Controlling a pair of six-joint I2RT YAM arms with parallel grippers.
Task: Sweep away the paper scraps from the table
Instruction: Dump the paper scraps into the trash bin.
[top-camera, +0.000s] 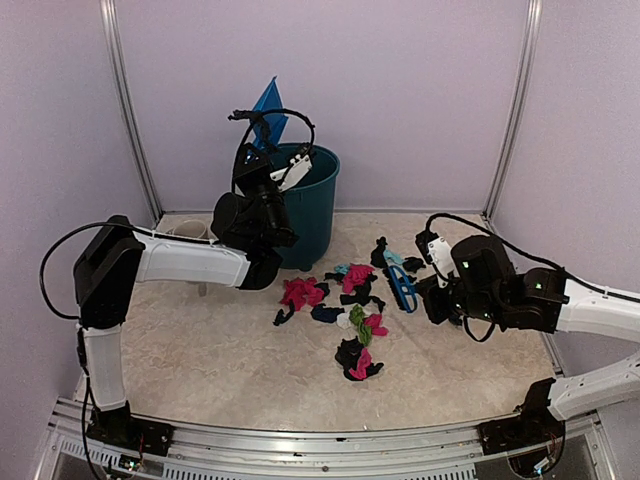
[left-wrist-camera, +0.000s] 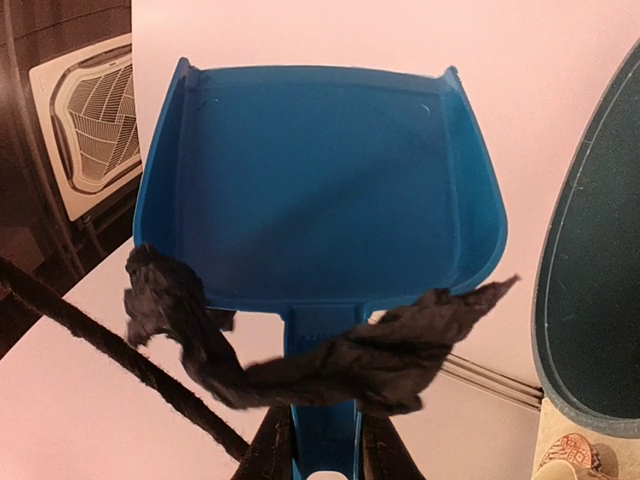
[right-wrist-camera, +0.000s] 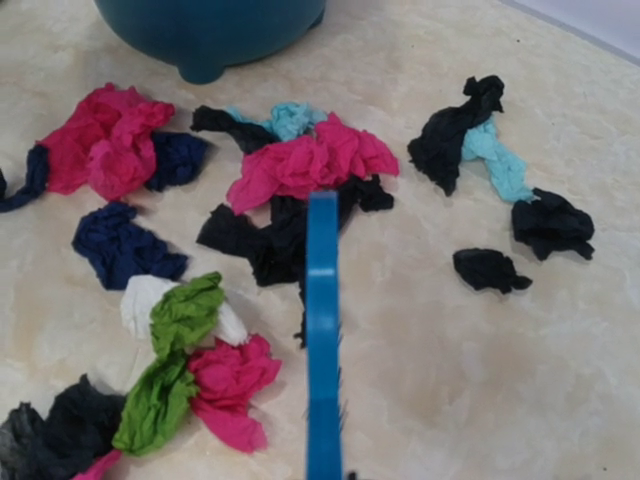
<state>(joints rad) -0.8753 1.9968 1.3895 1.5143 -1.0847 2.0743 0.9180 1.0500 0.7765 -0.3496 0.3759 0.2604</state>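
Note:
Paper scraps (top-camera: 352, 310) in pink, black, dark blue, teal, green and white lie scattered on the table (top-camera: 200, 350) right of the bin. They also show in the right wrist view (right-wrist-camera: 300, 165). My left gripper (left-wrist-camera: 322, 445) is shut on the handle of the blue dustpan (left-wrist-camera: 320, 190), held up beside the bin's rim (top-camera: 272, 105). A black scrap (left-wrist-camera: 340, 360) hangs across the handle. My right gripper (top-camera: 428, 288) holds the blue hand brush (right-wrist-camera: 323, 330) low over the table, right of the scraps; its fingers are hidden in the wrist view.
A dark teal bin (top-camera: 315, 205) stands at the back centre, also seen in the right wrist view (right-wrist-camera: 210, 25). A white cup (top-camera: 190, 230) sits behind the left arm. Lilac walls close in the back and sides; a metal rail (top-camera: 320, 440) runs along the front.

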